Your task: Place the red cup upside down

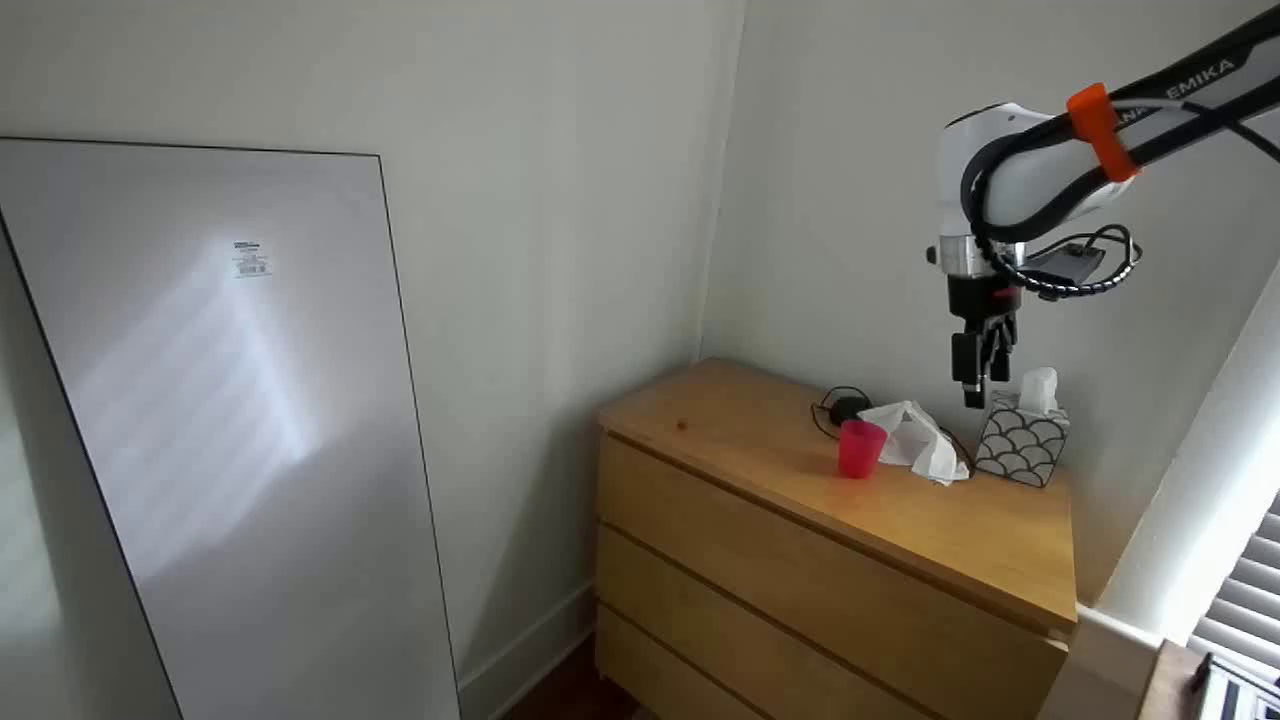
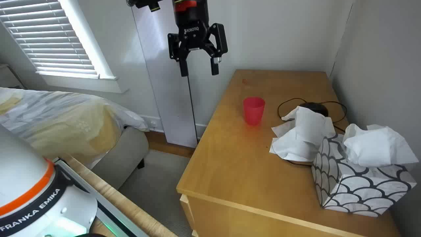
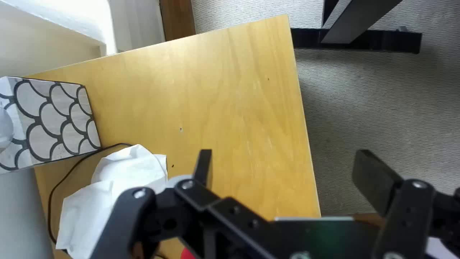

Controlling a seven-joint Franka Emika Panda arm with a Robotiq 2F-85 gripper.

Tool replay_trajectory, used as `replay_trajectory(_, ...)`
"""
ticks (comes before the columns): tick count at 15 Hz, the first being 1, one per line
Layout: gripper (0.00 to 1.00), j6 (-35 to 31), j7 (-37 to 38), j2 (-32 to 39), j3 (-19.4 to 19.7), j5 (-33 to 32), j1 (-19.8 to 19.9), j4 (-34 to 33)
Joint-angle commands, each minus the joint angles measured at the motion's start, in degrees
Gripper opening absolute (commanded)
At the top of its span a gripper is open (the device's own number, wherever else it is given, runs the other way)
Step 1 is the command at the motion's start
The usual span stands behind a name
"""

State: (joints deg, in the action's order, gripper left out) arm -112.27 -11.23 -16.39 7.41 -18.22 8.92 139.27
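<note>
The fingers point(image 2: 214, 67) are spread wide with nothing between them, pointing down from well above the desk point(image 2: 227, 164). In the wrist view, one shows against the desk and the other against the carpet point(image 3: 341, 108).

The cup point(image 2: 254, 112) lies below the fingers and off to one side: lower right of them in an exterior view. In the wrist view just a red sliver of it shows at the bottom, the rest hidden or out of frame. It stands on the desk, mouth up, long axis vertical, the same way the fingers point; the turning over looks not yet begun.

I judge that the next move is sideways to the cup, then down; a straight drop would probably miss it and might strike the desk's edge. A grip from straight above could make the flip awkward; a hold from the side would likely leave more room to roll it.

Near the cup but apart from it lies the tissue point(image 2: 302, 141), which a spread finger could drag. Also about are the disc point(image 2: 317, 108) and the box point(image 2: 365, 194).
</note>
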Motion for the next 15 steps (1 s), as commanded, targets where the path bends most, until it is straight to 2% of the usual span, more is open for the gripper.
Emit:
replay_trajectory(1,1.0,0.2,0.1,0.0,0.4,-0.1,-0.4,-0.1)
replay_trajectory(13,1.0,0.2,0.1,0.0,0.4,-0.1,-0.4,-0.1)
replay_trajectory(15,1.0,-0.9,-1.7,3.2,1.0,0.6,-0.5,-1.7)
